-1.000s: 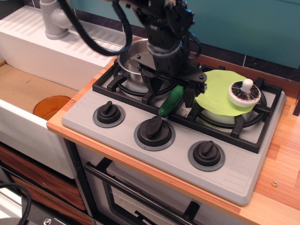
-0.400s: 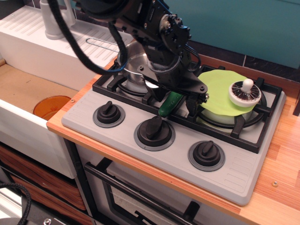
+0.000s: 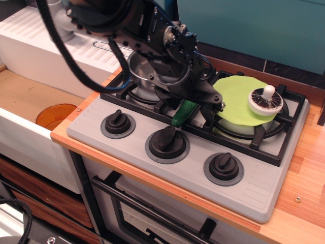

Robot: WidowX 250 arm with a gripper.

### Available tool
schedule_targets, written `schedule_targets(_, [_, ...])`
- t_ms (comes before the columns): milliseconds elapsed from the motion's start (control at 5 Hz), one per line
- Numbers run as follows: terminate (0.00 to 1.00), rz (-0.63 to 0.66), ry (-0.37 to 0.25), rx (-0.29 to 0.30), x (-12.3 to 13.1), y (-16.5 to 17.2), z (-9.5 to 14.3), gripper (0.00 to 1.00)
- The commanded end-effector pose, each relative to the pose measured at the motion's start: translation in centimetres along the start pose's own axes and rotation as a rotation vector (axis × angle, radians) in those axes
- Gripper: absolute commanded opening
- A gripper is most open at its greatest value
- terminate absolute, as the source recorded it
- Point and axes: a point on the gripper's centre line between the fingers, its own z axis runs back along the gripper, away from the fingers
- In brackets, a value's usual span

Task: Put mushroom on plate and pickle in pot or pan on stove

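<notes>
The dark green pickle (image 3: 181,117) lies slanted on the black grate between the two burners of the grey stove (image 3: 254,188). My gripper (image 3: 189,103) is lowered over the pickle's upper end, its jaws spread with one on each side, and it hides that end. The white mushroom (image 3: 265,99) sits gills-up on the lime-green plate (image 3: 234,96), which rests on the right burner. The steel pot (image 3: 142,69) stands on the left burner behind my arm, its wire handle pointing left.
Three black knobs (image 3: 167,141) line the stove's front. An orange bowl (image 3: 55,116) sits in the sink at the left. A white drainer with a grey tap (image 3: 63,23) is at the back left. Wooden counter (image 3: 304,168) lies right of the stove.
My arm has tilted and sunk lower over the pickle, so less of the pickle shows. The pickle, mushroom, plate and pot have not moved.
</notes>
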Motion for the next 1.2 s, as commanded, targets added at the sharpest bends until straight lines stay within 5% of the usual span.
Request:
schedule_targets(0, [0.00,-0.032,0.030,0.022,-1.5,1.4,0.9,1.00])
schedule_targets(200, [0.00,-0.034,0.035,0.022,-1.7,2.0,1.6,1.00])
schedule_targets(400, [0.00,-0.020,0.034,0.027,-1.7,1.8,1.3,0.00])
schedule_targets(1000, [0.00,-0.009,0.026,-0.005,-0.6,1.4,0.7,0.00])
